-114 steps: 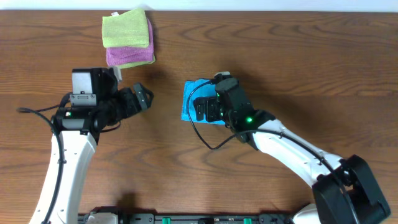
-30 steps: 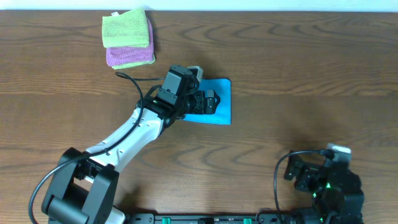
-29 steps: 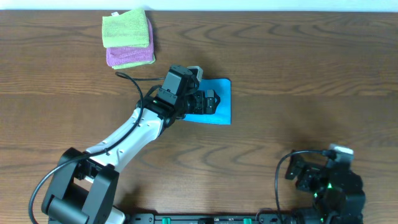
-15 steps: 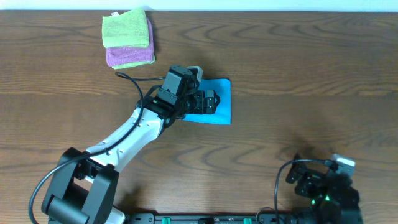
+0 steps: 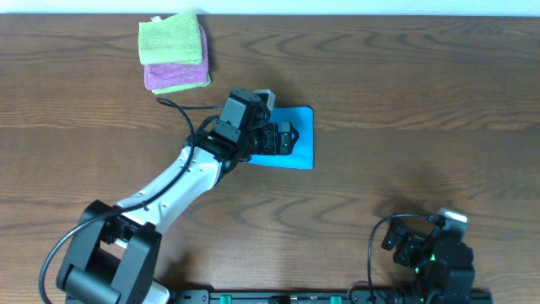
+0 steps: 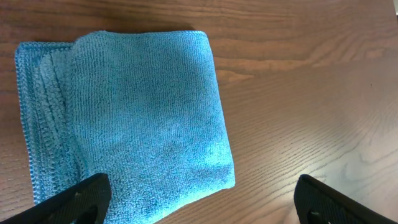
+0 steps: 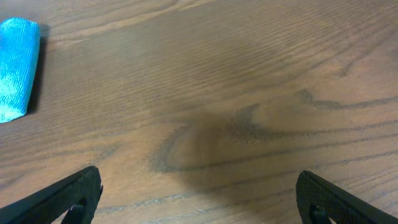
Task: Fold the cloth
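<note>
1. Left gripper [image 5: 289, 138]: the jaws stand wide apart with nothing between them. It hangs over the left part of the sky-blue cloth [image 5: 302, 135]. The fingertips do not touch the pile.
2. In the left wrist view, one fingertip stands over the cloth and the other over bare wood. The jaws therefore straddle one side edge of the cloth.
3. The cloth lies flat on the wooden table [image 5: 422, 101], about mid-table and a little to the far side. From the left gripper it lies directly beneath and runs on ahead, to the right.
4. The cloth is doubled over. Stacked hems show along one side and a rounded fold along the opposite side. The outline reads close to square, so no long axis can be named, and part of it is hidden under the gripper.
5. Right gripper [image 7: 199, 190]: the jaws are apart and empty. It sits at the near right edge of the table, well apart from the cloth. The left arm is clearly the nearer.
6. Count:
   - Two arms.
   - One sky-blue cloth.
   - Two lime-green cloths [image 5: 171, 42], one lying on and one beneath one purple cloth [image 5: 177, 78] at the far left.
7. Judgement: the folding looks complete or nearly so. Any further fold or smoothing would fall to the left arm. Otherwise a straight lift clear would avoid dragging the top layer.
</note>
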Available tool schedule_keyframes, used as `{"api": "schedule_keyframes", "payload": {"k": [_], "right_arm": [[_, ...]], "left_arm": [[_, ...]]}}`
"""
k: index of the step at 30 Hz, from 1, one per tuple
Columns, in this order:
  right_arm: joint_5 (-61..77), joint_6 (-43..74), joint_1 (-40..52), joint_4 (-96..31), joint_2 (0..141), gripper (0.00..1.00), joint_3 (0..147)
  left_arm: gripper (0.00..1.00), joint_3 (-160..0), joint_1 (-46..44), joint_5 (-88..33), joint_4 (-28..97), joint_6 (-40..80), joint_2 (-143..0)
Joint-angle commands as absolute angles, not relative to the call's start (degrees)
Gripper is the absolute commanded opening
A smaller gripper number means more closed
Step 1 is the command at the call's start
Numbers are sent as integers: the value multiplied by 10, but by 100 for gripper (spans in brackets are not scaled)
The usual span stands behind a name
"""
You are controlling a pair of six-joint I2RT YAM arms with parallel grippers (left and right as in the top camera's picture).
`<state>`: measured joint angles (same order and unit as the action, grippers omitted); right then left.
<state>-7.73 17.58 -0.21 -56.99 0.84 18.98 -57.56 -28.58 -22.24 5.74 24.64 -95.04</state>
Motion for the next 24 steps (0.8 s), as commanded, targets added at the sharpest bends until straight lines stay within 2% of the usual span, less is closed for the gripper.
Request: {"api": "schedule_keyframes", "payload": {"k": [1, 10, 15, 18, 19, 24], "right_arm": [[-83, 184, -7, -571, 4, 99, 186], [-83, 184, -7, -571, 4, 99, 186], [-84, 184, -7, -571, 4, 99, 186], [-84, 184, -7, -571, 4, 99, 186], [-83, 184, -7, -571, 4, 99, 186], [-83, 184, -7, -571, 4, 99, 186]], "left_arm": [[95, -574, -285, -219, 58, 249, -954], [95, -574, -285, -218, 58, 249, -954], [95, -574, -284, -166, 70, 271, -954], [95, -574, -286, -148, 82, 436, -954], [95, -574, -286, -125, 86, 543, -954], [95, -574, -303, -57, 107, 804, -947]]}}
